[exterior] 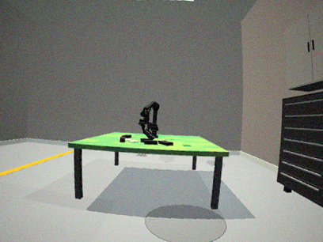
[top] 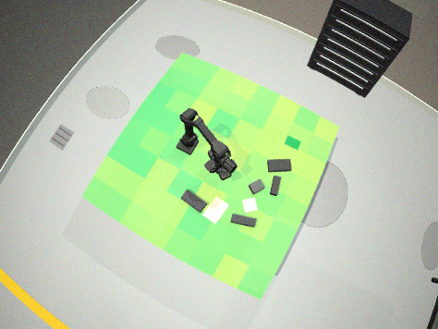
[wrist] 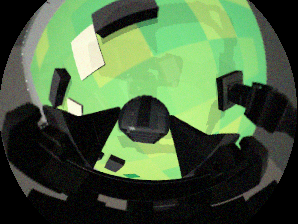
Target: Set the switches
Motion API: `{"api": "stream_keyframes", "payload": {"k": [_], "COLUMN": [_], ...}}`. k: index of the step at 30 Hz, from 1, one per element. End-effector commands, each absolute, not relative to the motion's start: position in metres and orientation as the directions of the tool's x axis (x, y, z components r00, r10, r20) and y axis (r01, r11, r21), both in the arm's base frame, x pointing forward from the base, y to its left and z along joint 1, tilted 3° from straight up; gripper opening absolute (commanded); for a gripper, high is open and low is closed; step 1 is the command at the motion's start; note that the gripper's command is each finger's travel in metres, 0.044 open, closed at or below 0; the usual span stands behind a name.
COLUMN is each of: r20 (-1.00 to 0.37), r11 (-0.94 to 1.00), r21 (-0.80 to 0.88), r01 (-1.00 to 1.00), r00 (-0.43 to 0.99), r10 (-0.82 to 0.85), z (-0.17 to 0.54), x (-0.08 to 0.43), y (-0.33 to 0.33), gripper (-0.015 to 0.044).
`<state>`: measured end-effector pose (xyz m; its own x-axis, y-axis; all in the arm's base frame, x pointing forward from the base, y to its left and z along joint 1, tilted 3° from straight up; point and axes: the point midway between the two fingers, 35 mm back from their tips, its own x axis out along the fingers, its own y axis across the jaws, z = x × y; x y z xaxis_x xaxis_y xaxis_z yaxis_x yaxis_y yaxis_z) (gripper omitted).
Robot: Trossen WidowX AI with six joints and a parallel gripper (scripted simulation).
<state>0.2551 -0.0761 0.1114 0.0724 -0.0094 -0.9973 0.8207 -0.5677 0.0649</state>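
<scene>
My gripper (top: 223, 167) (exterior: 151, 134) (wrist: 145, 113) points down over the middle of the bench. In the wrist view its fingers stand wide apart, against both sides of a dark unit (wrist: 144, 127) that fills the gap between their tips. It looks like the controller unit, but I cannot make out its switches or label. The unit appears raised above the bench (top: 152, 213). Other dark modules lie on the bench: a long one (top: 193, 201) (wrist: 125, 15), a narrow one (top: 243, 220) (wrist: 60, 87) and a small one (top: 256, 187) (wrist: 115, 162).
A broad dark block (top: 279, 164) and a slim dark block (top: 275, 186) lie farther right. A large white sheet (top: 215, 210) (wrist: 88, 53) and a small white square (top: 249, 204) (wrist: 75, 107) lie between modules. A flat green patch (top: 292, 141) lies near the far edge.
</scene>
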Motion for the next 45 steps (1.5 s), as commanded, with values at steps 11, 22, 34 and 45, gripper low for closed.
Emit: {"api": "stream_keyframes", "payload": {"k": [11,22,34,45], "r20": [-0.998,-0.998,-0.998,-0.998], "r11": [-0.551,-0.551,-0.551,-0.551], "r21": [0.046,0.046,0.046,0.046], "r01": [0.833,0.833,0.833,0.833], "r00": [0.067,0.067,0.067,0.066], "r10": [0.019,0.018,0.018,0.017], "z": [0.099,0.092,0.084,0.077], "x": [0.251,0.249,0.246,0.244], "y": [-0.074,-0.078,-0.083,-0.086], "gripper": [0.0338,0.0338,0.0338,0.0338]}}
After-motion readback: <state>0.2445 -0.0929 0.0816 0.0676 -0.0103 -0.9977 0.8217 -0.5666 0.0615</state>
